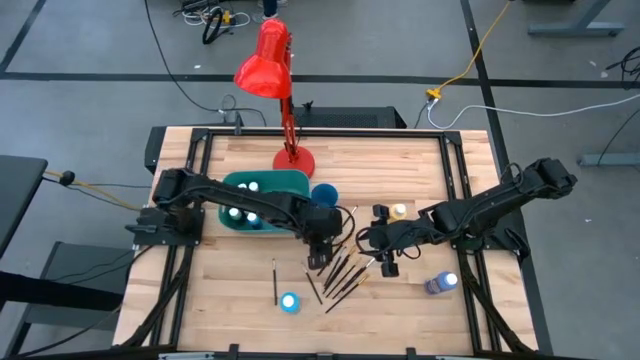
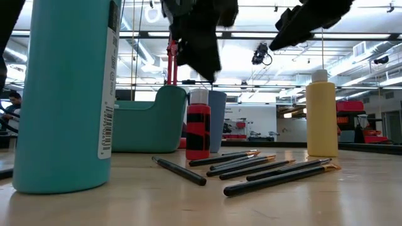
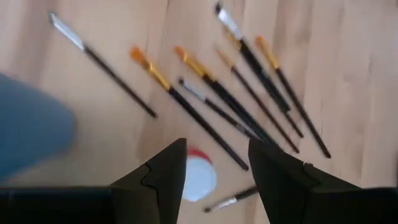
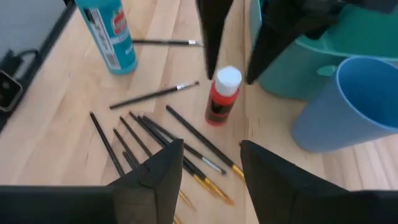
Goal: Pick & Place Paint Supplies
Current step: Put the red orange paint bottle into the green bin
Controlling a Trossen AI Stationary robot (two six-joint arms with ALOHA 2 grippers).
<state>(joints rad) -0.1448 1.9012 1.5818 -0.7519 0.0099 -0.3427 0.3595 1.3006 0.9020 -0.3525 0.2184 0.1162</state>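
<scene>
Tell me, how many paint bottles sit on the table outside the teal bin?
4: a red one under the left claw, a tall yellow one near the right claw, a turquoise one at the front, a purple one front right. Others may be hidden.

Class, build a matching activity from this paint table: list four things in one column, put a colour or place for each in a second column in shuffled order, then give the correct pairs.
Things
1. desk lamp
2. tall bottle
3. cup
4. red paint bottle

Descriptions
A. yellow, white cap
B. directly below the left claw, which is open
C. red, at the table's far edge
D. blue, beside the teal bin

Pairs: 1-C, 2-A, 3-D, 4-B
</scene>
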